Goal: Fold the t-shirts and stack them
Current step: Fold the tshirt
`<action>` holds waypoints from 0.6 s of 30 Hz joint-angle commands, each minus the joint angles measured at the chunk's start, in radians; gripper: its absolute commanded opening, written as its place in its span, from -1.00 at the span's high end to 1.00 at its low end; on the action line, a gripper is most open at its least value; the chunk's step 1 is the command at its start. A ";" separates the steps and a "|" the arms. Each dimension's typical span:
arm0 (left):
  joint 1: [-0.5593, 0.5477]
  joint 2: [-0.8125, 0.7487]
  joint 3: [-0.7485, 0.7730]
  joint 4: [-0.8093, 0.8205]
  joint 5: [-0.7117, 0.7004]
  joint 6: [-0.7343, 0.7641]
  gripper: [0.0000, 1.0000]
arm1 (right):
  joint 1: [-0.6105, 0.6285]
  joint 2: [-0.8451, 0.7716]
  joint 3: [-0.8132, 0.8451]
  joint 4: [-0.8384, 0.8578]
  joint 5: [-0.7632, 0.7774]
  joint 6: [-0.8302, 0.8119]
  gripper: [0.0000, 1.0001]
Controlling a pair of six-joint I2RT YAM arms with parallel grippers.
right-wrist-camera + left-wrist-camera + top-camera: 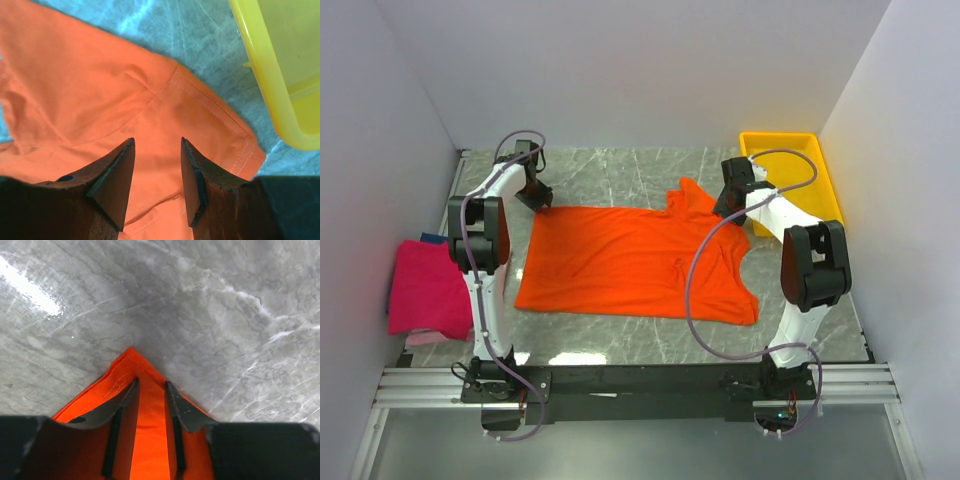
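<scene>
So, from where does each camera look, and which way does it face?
Top external: above, behind the robot, looking down on the table; both arms show.
Left wrist: looks down on a corner of the orange t-shirt; left gripper shows.
Right wrist: looks down on its sleeve beside the yellow tray; right gripper shows.
Shared: the t-shirt.

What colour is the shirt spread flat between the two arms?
The t-shirt is bright orange, clearest from the top external camera.
</scene>
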 commanded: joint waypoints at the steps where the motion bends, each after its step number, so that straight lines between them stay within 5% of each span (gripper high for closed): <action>1: 0.004 -0.017 -0.012 -0.002 -0.037 -0.019 0.36 | -0.016 0.021 0.028 0.015 -0.009 -0.022 0.01; 13: 0.006 0.017 0.011 -0.009 -0.028 -0.016 0.99 | -0.046 0.119 0.114 -0.026 0.004 -0.036 -0.08; 18: 0.006 0.006 -0.007 0.011 -0.014 -0.016 0.99 | -0.056 0.200 0.201 -0.071 0.019 -0.038 0.03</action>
